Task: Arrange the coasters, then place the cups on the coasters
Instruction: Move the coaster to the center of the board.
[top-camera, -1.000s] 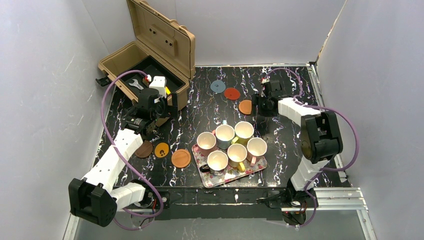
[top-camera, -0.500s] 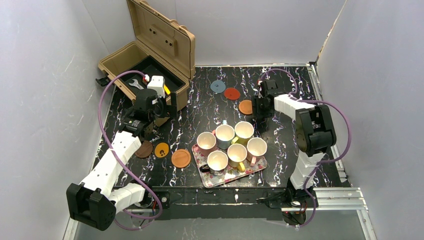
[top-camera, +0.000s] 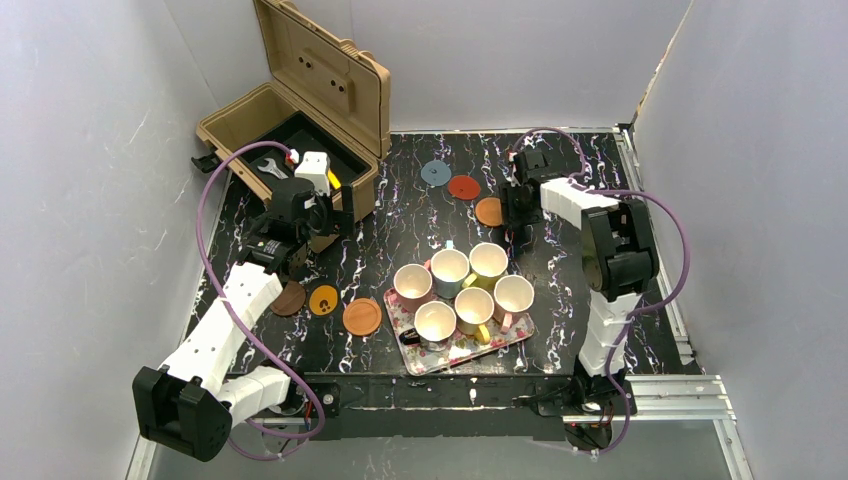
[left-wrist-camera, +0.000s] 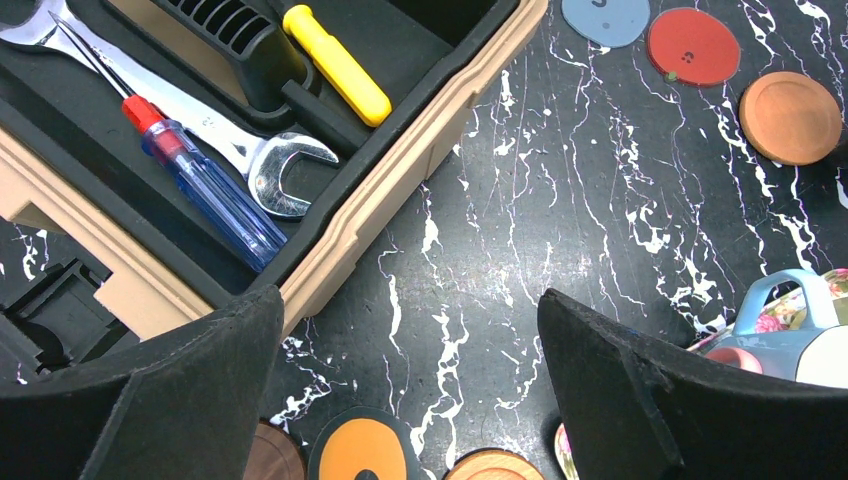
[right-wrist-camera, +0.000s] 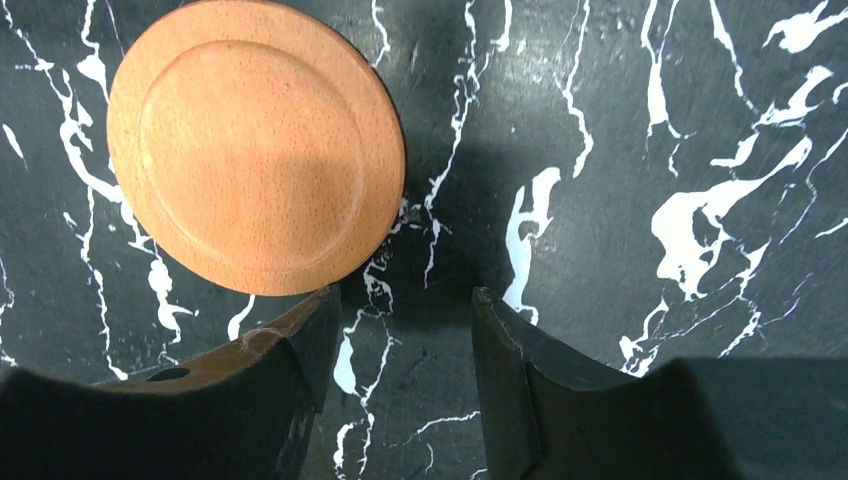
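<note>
Three coasters lie at the back: blue-grey (top-camera: 435, 173), red (top-camera: 463, 187) and wooden orange (top-camera: 489, 212). Another three lie front left: dark brown (top-camera: 290, 298), yellow-orange (top-camera: 323, 300) and wooden orange (top-camera: 362, 316). Several cups (top-camera: 449, 268) stand together on the floral tray (top-camera: 505, 345). My right gripper (right-wrist-camera: 400, 300) is low over the table beside the back orange coaster (right-wrist-camera: 255, 145). Its jaws stand part open around bare table, and the left finger (right-wrist-camera: 300, 340) is at the coaster's rim. My left gripper (left-wrist-camera: 410, 310) hangs wide open beside the tool case, holding nothing.
A tan tool case (top-camera: 300, 130) with its lid up stands at the back left, holding a wrench (left-wrist-camera: 230, 140), a blue screwdriver (left-wrist-camera: 205, 185) and a yellow-handled tool (left-wrist-camera: 335, 62). Grey walls close in the black marbled table (top-camera: 560, 300) on three sides.
My right arm has swung left and farther back, its gripper staying beside the back orange coaster. The left arm has shifted only slightly.
</note>
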